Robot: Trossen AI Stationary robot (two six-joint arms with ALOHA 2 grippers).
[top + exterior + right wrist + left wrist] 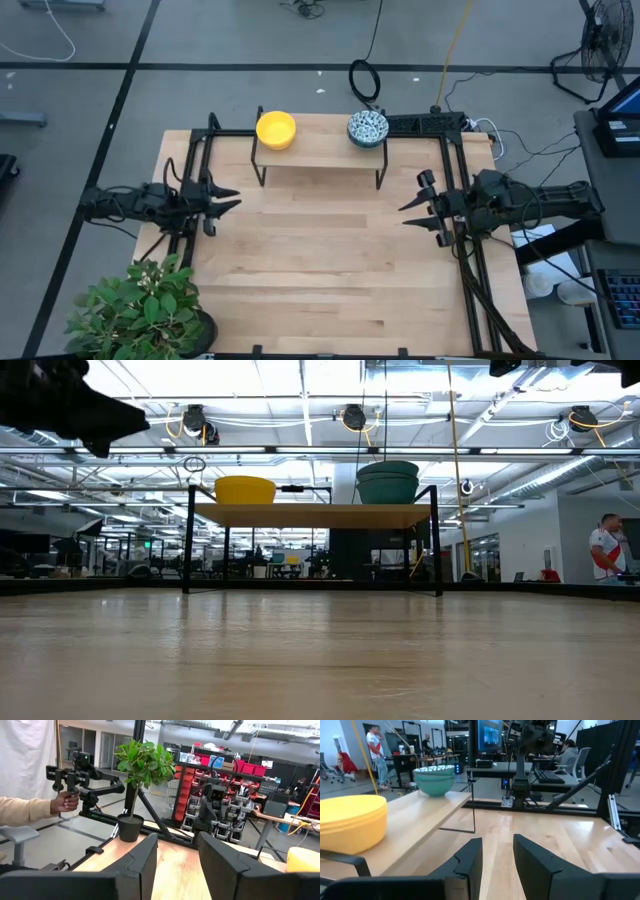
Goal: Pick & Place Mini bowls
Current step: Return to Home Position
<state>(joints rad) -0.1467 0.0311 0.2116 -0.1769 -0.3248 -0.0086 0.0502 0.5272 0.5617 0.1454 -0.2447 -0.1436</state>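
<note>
The left pincer (236,197) hangs at the left-centre of the high view, fingers parted and holding nothing. Its own wrist view shows a clear gap between the two dark fingers (470,861). The right pincer (404,215) mirrors it at the right-centre, likewise released and empty, its tips pointing toward the middle of the worktop (320,270). Both sit over bare wood, well apart from each other.

From either pincer the bowls lie toward the top of the high view, on the shelf (320,150) at the top-centre. The yellow bowls (276,129) stand at its left end and the patterned bowls (367,128) at its right end. So the left arm is nearer the yellow stack and the right arm nearer the patterned one. In the low view the patterned stack shows nested rims, but an exact count is hard to make for either pile. Being round, the bowls offer no long axis to line up with.

No bowl lies on the worktop, so the placing looks finished. What remains is probably only drawing both arms back, and both are already clear of the shelf's frame.

A potted plant (140,310) fills the lower left corner.
</note>
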